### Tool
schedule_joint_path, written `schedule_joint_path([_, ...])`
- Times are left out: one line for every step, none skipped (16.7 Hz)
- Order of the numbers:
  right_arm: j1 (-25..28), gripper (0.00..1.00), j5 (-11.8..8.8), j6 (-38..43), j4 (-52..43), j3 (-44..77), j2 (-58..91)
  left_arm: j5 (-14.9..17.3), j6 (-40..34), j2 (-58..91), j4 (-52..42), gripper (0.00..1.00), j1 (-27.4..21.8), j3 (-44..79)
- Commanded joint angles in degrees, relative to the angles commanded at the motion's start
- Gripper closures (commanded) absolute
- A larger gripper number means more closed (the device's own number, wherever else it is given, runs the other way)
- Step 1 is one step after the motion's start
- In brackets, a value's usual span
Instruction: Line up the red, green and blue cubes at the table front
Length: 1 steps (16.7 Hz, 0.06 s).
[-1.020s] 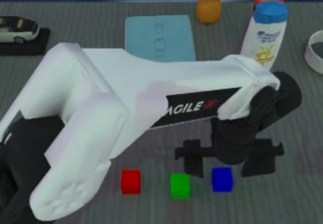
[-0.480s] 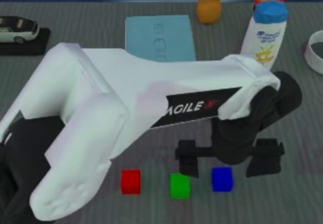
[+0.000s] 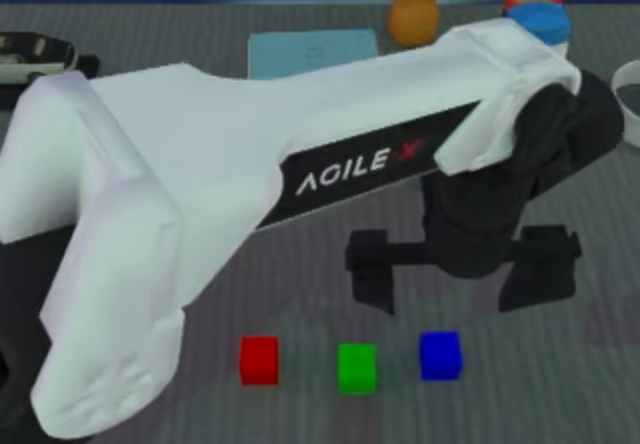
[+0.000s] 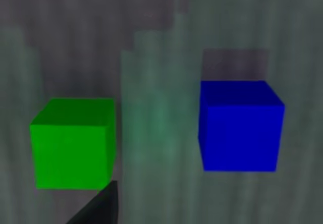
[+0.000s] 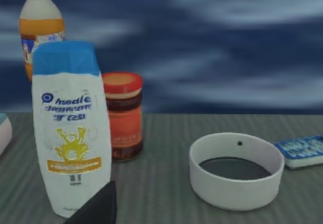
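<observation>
Red cube [image 3: 259,359], green cube [image 3: 356,367] and blue cube [image 3: 440,355] sitting flat in a left-to-right row, apart from each other, resting on the dark grey ribbed table [image 3: 560,384] near its front edge

White bottle [image 5: 70,128] w/ blue cap beside red-lidded jar [image 5: 122,115]; white ring [image 5: 236,176] nearby.

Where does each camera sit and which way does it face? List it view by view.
Top view: above the table, looking down on the red cube, green cube, blue cube and left gripper, open.
Left wrist view: looks down at the green and blue cubes; one dark finger shows.
Right wrist view: faces the shampoo bottle, jar and white ring.
Top and left wrist views share both cubes.
</observation>
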Motion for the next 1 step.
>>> schedule_joint_path([0.0,0.0,0.0,0.0,0.0,0.0,0.0,0.0,0.0,-0.2,-0.3,0.0,0.1,0.3])
